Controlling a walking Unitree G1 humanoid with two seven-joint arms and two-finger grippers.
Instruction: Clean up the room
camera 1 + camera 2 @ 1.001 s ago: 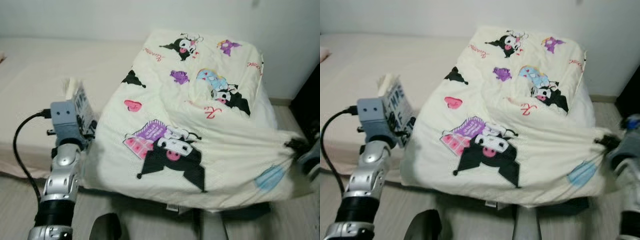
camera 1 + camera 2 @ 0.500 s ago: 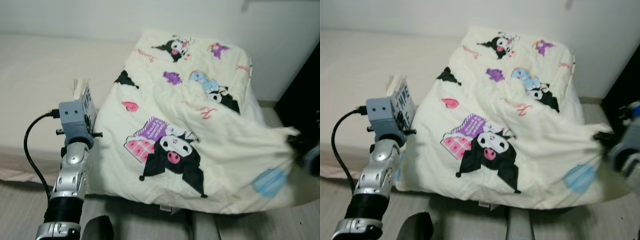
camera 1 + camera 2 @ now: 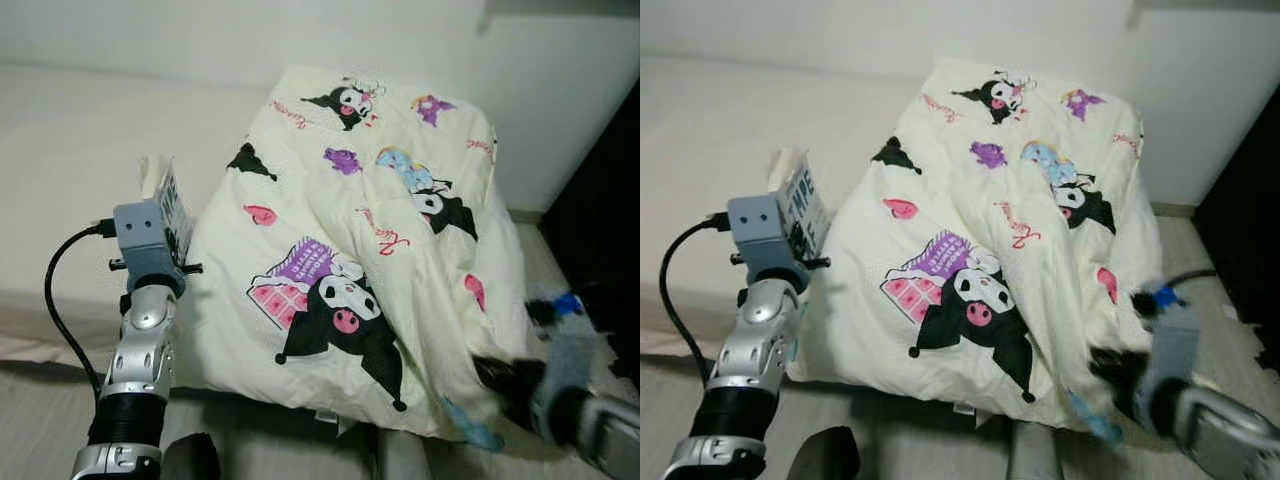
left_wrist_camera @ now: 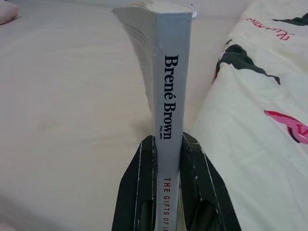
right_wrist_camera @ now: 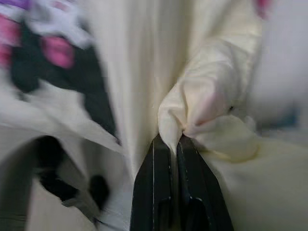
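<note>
While its two black fingers pinch a bunched fold of the cream cartoon-print blanket [image 3: 370, 240], the right gripper [image 5: 174, 144] sits low at the blanket's near right corner. The blanket spreads up and left from there, covering the right part of the bed [image 3: 70, 160] to the far wall. On the left, the left gripper [image 4: 168, 144] clamps a grey book [image 4: 166, 82] by its spine, upright above the bare mattress just beside the blanket's left edge.

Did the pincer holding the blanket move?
Yes. The right pincer, shut on the blanket, has swung in from the far right edge to the blanket's near right corner, towards the robot.
</note>
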